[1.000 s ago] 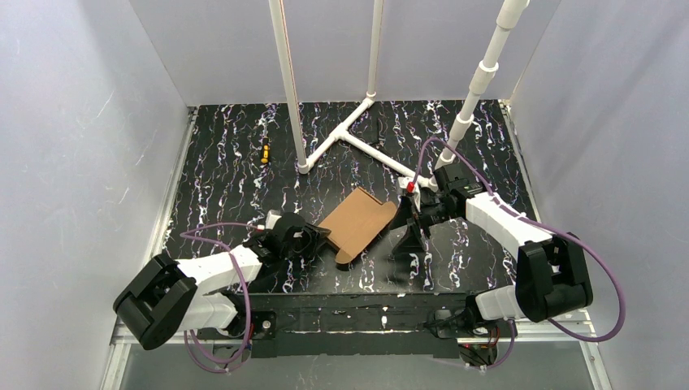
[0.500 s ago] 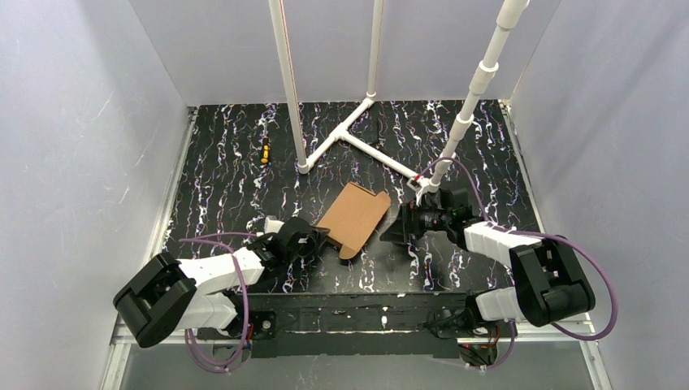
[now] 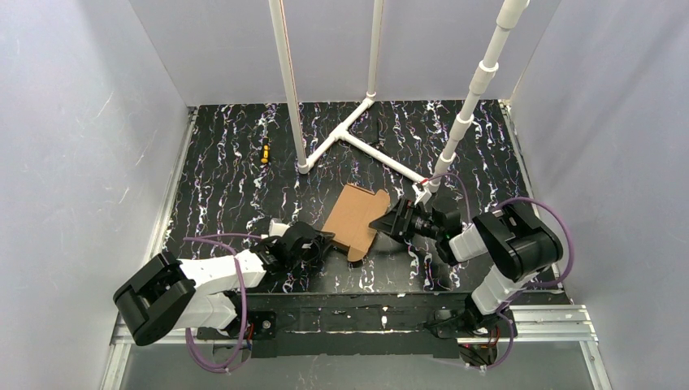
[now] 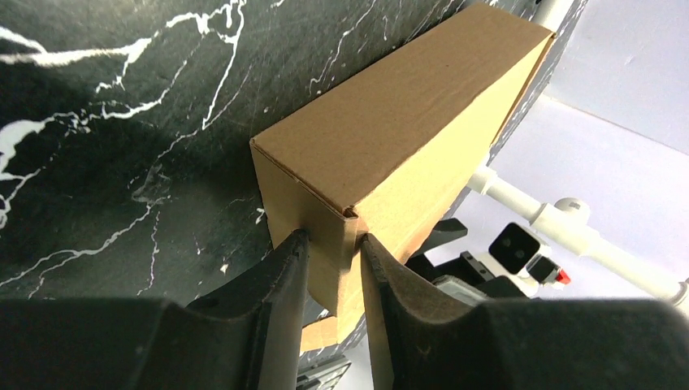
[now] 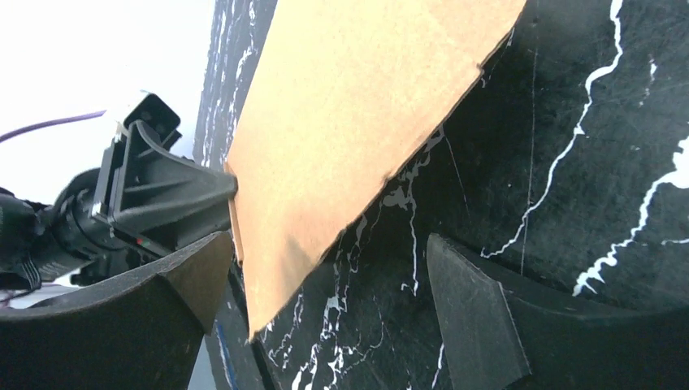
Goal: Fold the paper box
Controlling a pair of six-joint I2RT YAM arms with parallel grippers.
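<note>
Left gripper (image 4: 329, 244) clenched on near corner of paper box (image 4: 390, 138). Box sits mid-surface (image 3: 227, 179) between my arms, long axis running away from left gripper toward back. Right gripper (image 5: 325, 256) spread wide, holding nothing, straddling box's opposite free edge; right arm nearer that side.

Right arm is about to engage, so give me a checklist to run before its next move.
1. Left tool clamped on the paper box corner: ok.
2. Right tool wide open: ok.
3. Box flap edge inside the right tool's gap: ok.
4. Right fingers touching the flap: cannot tell.
5. Box fully closed: cannot tell.
</note>
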